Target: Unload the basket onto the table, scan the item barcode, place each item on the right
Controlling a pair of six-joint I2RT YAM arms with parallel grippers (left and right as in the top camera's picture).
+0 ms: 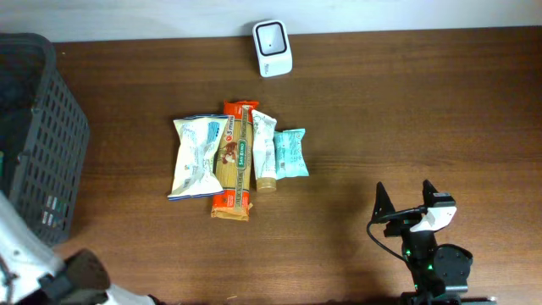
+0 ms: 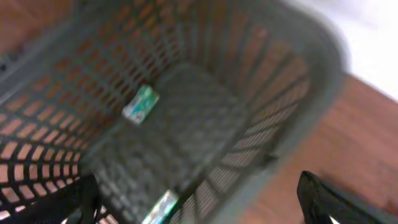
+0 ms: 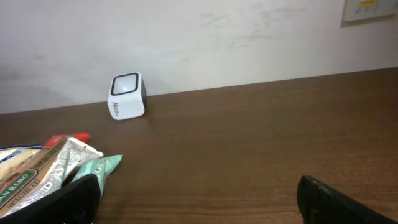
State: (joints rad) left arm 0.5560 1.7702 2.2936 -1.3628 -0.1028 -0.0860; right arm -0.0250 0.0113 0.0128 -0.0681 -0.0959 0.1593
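Seen from overhead, the right gripper [image 1: 405, 199] sits low at the table's [image 1: 423, 102] near right, fingers spread and empty. It is well apart from four packets [image 1: 237, 159] lying side by side at mid-table and from the white barcode scanner [image 1: 273, 48] at the far edge. The blurred left wrist view shows the left gripper [image 2: 199, 199] spread wide, holding nothing, above the dark basket [image 2: 298, 68], with a green packet [image 2: 140, 104] on its floor. The right wrist view looks level across the tabletop, fingers apart, with the packets at near left and the scanner beyond.
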